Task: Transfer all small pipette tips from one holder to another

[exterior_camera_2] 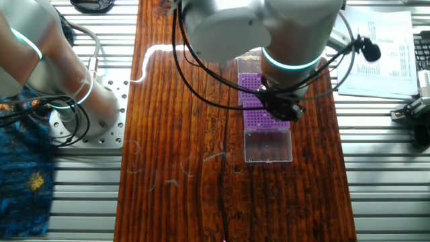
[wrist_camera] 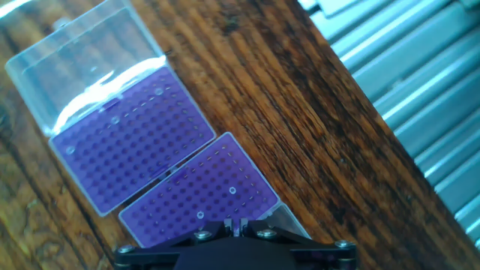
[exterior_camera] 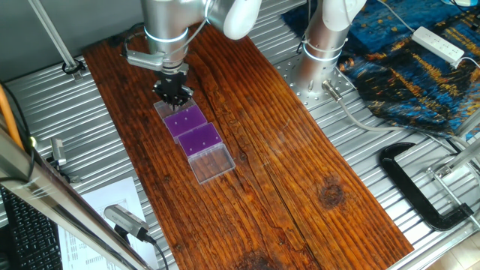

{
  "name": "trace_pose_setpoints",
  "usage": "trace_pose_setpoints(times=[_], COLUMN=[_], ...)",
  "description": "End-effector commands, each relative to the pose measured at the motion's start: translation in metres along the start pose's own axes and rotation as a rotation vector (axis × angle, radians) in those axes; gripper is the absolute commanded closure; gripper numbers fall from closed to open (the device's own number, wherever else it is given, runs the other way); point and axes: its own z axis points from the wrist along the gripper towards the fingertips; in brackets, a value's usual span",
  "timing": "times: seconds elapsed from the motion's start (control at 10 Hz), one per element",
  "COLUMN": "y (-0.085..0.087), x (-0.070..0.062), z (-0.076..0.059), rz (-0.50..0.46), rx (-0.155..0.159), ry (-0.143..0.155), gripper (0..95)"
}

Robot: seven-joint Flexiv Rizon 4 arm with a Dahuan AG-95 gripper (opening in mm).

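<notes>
Purple rack [wrist_camera: 199, 196] lies just ahead of the claw [wrist_camera: 234, 241] at the bottom of the hand view with two pale tips [wrist_camera: 232, 190] in it, the second rack [wrist_camera: 135, 135] beyond toward upper left; whether the claw holds anything I cannot tell.

Arm upright, wrist vertical, gripper [exterior_camera: 173, 91] pointing down; jaws' state hidden.

A dark, streaky wooden board [exterior_camera: 285, 165] lies on a ribbed metal table [exterior_camera: 375, 142]. Two purple holders [exterior_camera: 193, 132] in clear hinged boxes sit side by side, touching, nearer the board's far end.
</notes>
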Motion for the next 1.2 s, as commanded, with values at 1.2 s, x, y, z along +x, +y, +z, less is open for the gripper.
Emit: trace_pose_setpoints(times=[1.2], y=[-0.003], x=[-0.004], z=[0.013], rz=[0.008], rx=[-0.005], ry=[-0.012], gripper=[95.0])
